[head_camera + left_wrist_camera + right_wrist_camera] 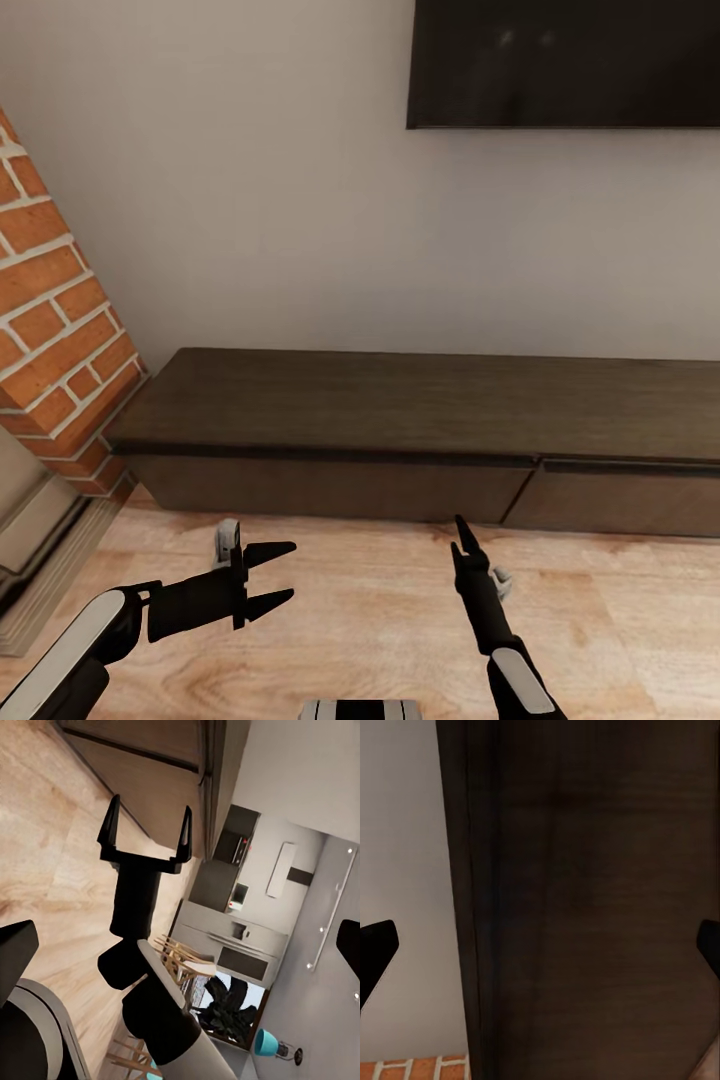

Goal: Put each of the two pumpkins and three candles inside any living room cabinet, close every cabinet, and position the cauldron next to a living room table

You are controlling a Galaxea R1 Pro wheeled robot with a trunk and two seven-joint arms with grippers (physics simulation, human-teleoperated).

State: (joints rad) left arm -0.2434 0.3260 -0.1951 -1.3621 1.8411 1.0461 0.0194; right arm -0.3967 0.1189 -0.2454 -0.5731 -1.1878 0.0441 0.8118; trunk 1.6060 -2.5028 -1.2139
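The long dark-brown cabinet (400, 405) stands against the wall straight ahead, with both visible drawer fronts (330, 488) shut. My left gripper (290, 570) hovers open and empty over the floor in front of the cabinet's left half. My right gripper (462, 535) points at the cabinet near the seam between the drawers. The left wrist view shows this right gripper (148, 825) with its fingers spread and nothing between them. The right wrist view looks close onto the cabinet's dark wood (585, 907). Pumpkins, candles, cauldron and table are out of view.
A red-brick fireplace (50, 320) juts out at the left, touching the cabinet's end. A dark TV (565, 60) hangs on the wall above. Light wood floor (370, 610) lies between me and the cabinet. Wooden chairs (176, 960) and a kitchen show far off in the left wrist view.
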